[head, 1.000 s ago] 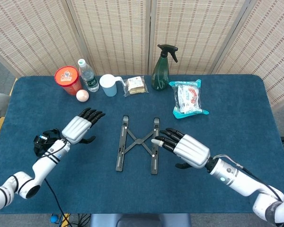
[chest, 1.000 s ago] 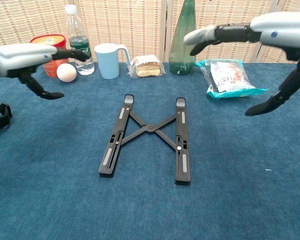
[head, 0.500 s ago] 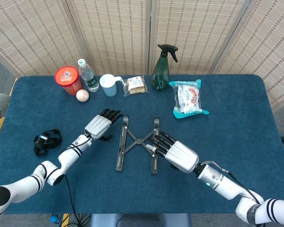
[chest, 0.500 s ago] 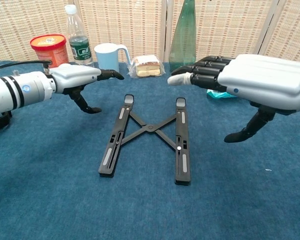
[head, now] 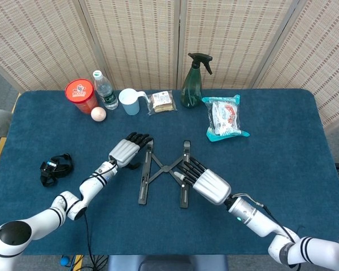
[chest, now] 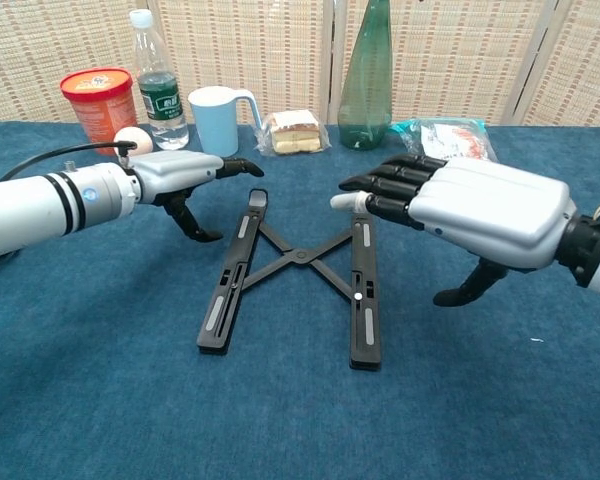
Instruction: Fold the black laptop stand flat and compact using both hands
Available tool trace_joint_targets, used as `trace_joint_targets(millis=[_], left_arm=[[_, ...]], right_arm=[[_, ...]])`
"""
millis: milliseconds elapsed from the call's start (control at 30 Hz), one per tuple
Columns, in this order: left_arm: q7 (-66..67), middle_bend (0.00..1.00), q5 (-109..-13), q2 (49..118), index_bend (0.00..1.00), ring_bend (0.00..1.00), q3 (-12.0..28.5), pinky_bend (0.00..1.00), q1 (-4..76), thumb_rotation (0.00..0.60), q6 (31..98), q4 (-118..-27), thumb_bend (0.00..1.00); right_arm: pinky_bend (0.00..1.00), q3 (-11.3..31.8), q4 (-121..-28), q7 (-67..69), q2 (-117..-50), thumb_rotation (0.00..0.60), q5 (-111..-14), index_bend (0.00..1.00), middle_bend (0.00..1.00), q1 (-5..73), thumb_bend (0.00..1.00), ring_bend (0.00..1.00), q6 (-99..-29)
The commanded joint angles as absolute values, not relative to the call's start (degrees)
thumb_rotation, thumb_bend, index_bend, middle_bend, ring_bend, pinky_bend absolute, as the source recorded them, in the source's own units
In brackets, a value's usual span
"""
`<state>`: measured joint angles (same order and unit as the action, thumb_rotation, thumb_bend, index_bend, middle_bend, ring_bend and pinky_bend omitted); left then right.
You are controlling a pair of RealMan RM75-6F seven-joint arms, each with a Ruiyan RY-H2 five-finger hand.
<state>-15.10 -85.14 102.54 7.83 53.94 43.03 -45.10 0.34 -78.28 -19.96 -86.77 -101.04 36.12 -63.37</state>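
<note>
Black and spread in an X, the laptop stand (head: 164, 171) lies flat on the middle of my blue counter (head: 282, 169), its two rails running away from me and joined by crossed links. I have my left robot hand (head: 127, 150) hovering just beside the far end of the left rail, fingers stretched out and apart, grasping nothing. My right robot hand (head: 206, 183) hangs over the right rail with its fingers extended toward the centre, also released; from the chest view it sits above the rail, not on it. Along the far edge I see a red tub (head: 81, 95), a water bottle (head: 104, 90), a pale mug (head: 130, 101) and a green spray bottle (head: 192, 82).
</note>
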Motion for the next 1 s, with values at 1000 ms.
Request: trace_joint_targets(millis=[1000], left_arm=[[-20.1, 0.0, -83.5, 106.4, 0.0, 0.0, 6.2, 0.0, 54.7, 0.6, 42.8, -39.7, 0.27]], right_arm=[[0.0, 0.2, -64.3, -20.8, -98.9, 0.6, -99.9, 0.0, 0.0, 39.6, 0.0, 0.0, -61.6]])
